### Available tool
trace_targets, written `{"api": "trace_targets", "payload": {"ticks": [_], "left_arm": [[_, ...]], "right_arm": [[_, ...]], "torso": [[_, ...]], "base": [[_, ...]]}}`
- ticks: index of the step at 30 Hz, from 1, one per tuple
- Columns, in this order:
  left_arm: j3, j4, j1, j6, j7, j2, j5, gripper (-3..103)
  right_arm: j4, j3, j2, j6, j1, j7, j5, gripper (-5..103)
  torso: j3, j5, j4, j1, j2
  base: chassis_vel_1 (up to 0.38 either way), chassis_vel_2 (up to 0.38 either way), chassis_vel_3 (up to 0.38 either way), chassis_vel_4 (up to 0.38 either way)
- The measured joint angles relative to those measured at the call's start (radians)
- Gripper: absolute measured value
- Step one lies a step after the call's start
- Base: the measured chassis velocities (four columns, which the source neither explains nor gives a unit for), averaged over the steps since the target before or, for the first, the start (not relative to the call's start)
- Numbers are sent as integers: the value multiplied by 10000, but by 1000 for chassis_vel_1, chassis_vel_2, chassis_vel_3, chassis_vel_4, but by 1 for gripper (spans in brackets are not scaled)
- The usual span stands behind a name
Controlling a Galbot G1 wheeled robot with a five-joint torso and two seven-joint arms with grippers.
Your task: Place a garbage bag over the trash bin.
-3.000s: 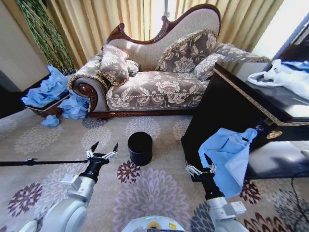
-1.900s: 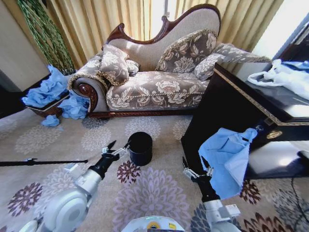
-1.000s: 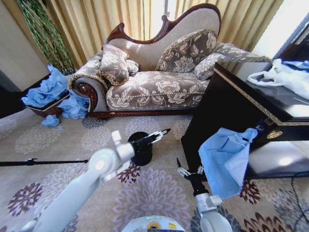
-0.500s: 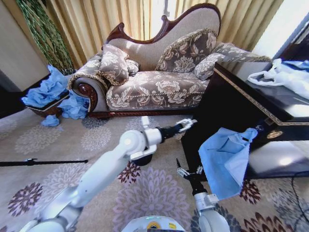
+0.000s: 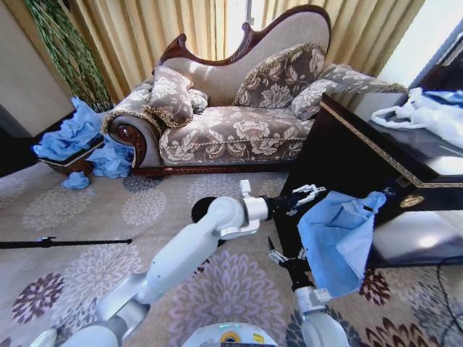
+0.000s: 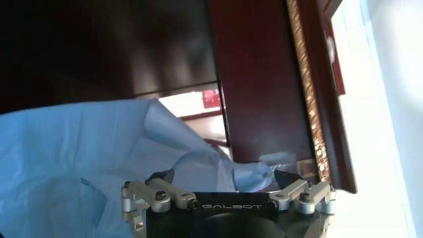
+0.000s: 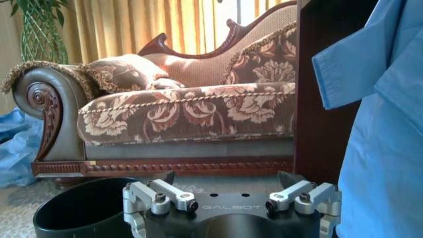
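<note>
Garbage bag (image 5: pixel 336 238): thin light-blue plastic, soft creases, matt. Trash bin (image 7: pixel 82 210): black, smooth, slight sheen at rim. Cabinet (image 5: pixel 340 155): dark polished wood, glossy, gold trim along edge. Sofa (image 5: pixel 231 130): floral woven cloth, carved glossy wood frame. Carpet (image 5: pixel 72 217): patterned pile, matt. Left gripper (image 5: pixel 307 194): bare metal fingers; arm shell smooth white plastic.

The bin (image 5: pixel 201 210) is mostly hidden behind the left arm (image 5: pixel 217 224), only its rim peeking out at 9 o'clock. The bag (image 5: pixel 338 235) covers the right pincer's (image 5: pixel 286 254) 3 o'clock side.
</note>
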Motion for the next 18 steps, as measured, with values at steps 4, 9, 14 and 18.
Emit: {"api": "trace_targets", "payload": {"ticks": [4, 9, 14, 18], "left_arm": [[298, 267, -83, 21, 100, -350, 183, 100], [440, 627, -133, 22, 129, -913, 442, 100], [395, 976, -142, 32, 160, -1387, 716, 100], [383, 1083, -109, 31, 160, -1567, 839, 101]], "right_arm": [[-74, -22, 118, 19, 31, 1, -22, 100], [-116, -17, 145, 41, 37, 1, -17, 100], [-114, -4, 63, 49, 27, 4, 58, 100], [-113, -4, 44, 49, 19, 9, 74, 100]], "torso": [[0, 0, 1, 0, 0], [0, 0, -1, 0, 0], [0, -1, 0, 0, 0], [0, 0, -1, 0, 0]], "base": [[0, 0, 0, 0], [0, 0, 0, 0], [0, 0, 0, 0], [0, 0, 0, 0]]}}
